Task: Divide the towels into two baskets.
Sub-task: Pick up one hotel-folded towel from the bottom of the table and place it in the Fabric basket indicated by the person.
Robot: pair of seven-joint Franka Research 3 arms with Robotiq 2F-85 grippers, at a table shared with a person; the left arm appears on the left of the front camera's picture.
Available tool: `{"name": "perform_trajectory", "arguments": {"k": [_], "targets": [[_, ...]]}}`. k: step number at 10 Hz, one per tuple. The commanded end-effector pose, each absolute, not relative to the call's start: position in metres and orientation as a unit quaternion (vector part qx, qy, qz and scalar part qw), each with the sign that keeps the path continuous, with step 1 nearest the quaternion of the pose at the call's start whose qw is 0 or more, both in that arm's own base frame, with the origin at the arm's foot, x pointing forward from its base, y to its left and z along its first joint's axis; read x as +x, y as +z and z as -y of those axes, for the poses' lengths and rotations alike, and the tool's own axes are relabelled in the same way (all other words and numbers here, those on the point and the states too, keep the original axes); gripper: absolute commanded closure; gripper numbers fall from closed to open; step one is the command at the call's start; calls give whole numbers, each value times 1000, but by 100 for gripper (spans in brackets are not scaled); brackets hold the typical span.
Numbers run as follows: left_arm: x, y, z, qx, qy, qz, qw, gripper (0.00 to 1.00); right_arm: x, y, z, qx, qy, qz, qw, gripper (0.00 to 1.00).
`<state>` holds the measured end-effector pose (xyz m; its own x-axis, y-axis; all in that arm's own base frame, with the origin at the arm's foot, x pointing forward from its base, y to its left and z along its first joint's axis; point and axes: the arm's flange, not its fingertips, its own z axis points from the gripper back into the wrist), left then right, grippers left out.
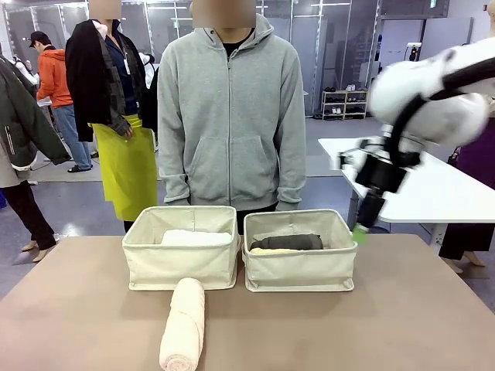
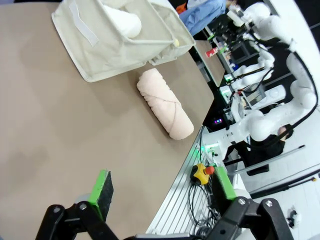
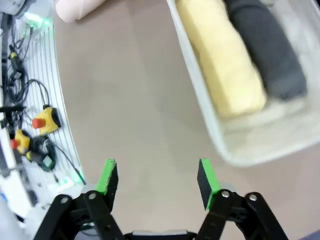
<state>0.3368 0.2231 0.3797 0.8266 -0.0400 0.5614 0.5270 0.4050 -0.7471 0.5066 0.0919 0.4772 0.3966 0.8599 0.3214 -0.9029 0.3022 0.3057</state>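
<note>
**Brown table, two bins, one roll lying outside them**

Tabletop (image 1: pixel 402 325) fills the ground under both wrist cameras. The left gripper (image 2: pixel 163 187) hangs above its near edge with jaws spread wide and nothing between them; one green pad sits over the table, the other over the metal rail and cables beyond the edge, where a yellow emergency-stop box (image 2: pixel 202 172) lies. Farther out the cream towel (image 2: pixel 165 102) lies rolled on the bare table, just in front of the left basket (image 2: pixel 100 50); the white towel (image 2: pixel 122 20) is inside that basket, only its end showing above the wall.

The right gripper (image 3: pixel 157 179) is likewise open and empty, held over bare table beside the right basket (image 3: pixel 260 150); in the front view the right gripper (image 1: pixel 362 230) is smeared by blur, with one green tip readable just off that basket's right rim. Inside the right basket lie the pale yellow towel (image 3: pixel 222 65) and the dark grey towel (image 3: pixel 265 50) side by side, touching, both cut off at the top of the wrist picture; the basket's far end is blurred.

From the front, the basket's front wall hides most of the yellow roll; a person in a grey hoodie (image 1: pixel 232 116) stands behind the baskets, hands hard to make out.
</note>
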Motion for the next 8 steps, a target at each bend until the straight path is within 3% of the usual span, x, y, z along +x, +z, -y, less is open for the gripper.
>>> {"name": "perform_trajectory", "arguments": {"k": [1,3,5,6,8], "targets": [[331,383,-224,-517,-179,232,804,0,488,460,-33,329,473,99,811,20],[331,383,-224,-517,-179,232,804,0,476,442,40,451,364,119,806,20],[331,383,-224,-517,-179,232,804,0,450,418,119,538,256,89,798,20],[331,383,-224,-517,-179,232,804,0,433,403,150,594,240,83,764,20],[331,383,-224,-517,-179,232,804,0,400,373,195,627,149,60,762,20]]}}
